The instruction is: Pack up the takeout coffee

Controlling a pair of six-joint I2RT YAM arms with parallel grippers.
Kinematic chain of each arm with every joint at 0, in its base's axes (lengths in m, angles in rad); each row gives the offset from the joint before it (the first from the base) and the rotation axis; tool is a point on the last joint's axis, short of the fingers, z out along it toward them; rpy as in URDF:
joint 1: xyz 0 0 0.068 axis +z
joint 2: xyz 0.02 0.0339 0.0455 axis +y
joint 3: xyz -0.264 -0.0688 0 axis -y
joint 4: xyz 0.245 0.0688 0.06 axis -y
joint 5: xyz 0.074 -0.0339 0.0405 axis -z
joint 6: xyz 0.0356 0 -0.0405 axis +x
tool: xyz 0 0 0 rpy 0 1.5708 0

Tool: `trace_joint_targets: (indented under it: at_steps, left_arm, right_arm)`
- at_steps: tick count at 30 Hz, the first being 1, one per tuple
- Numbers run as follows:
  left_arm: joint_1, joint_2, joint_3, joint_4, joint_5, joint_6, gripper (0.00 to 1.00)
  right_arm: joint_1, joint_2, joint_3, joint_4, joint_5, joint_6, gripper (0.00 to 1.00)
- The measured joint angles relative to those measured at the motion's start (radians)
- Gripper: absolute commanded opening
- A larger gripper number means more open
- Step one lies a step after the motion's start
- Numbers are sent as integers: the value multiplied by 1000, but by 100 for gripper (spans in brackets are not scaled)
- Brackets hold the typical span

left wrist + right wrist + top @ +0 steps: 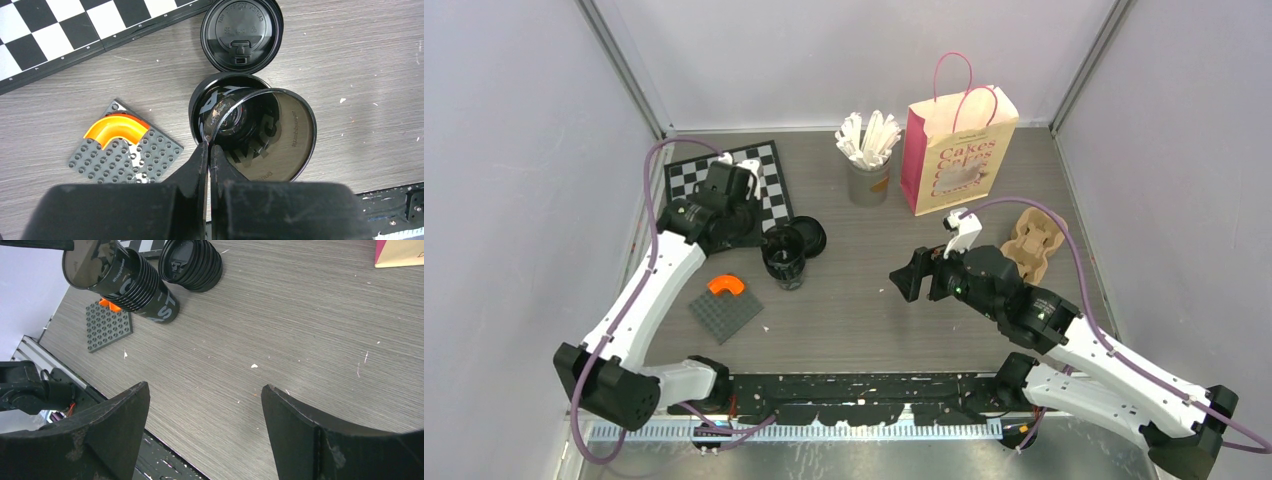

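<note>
A nested stack of black coffee cups (784, 262) stands left of the table's centre. It also shows in the right wrist view (150, 295). My left gripper (209, 145) is shut on the rim of the top cup (270, 135), which is open-mouthed, tilted and partly pulled out of the stack. In the top view the left gripper (772, 245) sits at the stack's left side. A stack of black lids (811, 236) (242, 34) (192, 262) lies just behind the cups. My right gripper (902, 283) (205, 387) is open and empty over bare table to the right of the cups.
The pink paper bag (959, 150) stands upright at the back right. The brown pulp carrier (1032, 245) lies behind my right arm. A grey cup of white sticks (869, 170) stands left of the bag. A chessboard (724, 180) and a grey studded plate (724, 312) with an orange arch (117, 127) lie at the left.
</note>
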Motion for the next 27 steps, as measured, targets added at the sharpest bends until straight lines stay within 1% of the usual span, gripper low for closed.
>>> trace_joint_targets:
  at_steps: [6, 10, 14, 19, 22, 27]
  left_arm:
    - [0, -47, 56, -37, 5, 0, 0]
    - [0, -82, 99, -49, 11, 0, 0]
    - [0, -88, 144, -47, 79, -7, 0]
    - [-5, -84, 150, -28, 184, -37, 0]
    - [-35, -68, 143, 7, 203, -64, 0]
    - [-154, 4, 103, 108, 205, -107, 0]
  right_arm:
    - [0, 0, 19, -4, -3, -1, 86]
    - [0, 1, 69, -46, 20, -19, 86]
    - [0, -13, 125, -68, 47, -35, 86]
    - [0, -64, 147, -92, 79, -35, 86]
    - [0, -87, 147, -113, 103, -34, 86]
    - [0, -121, 147, -141, 143, -33, 87]
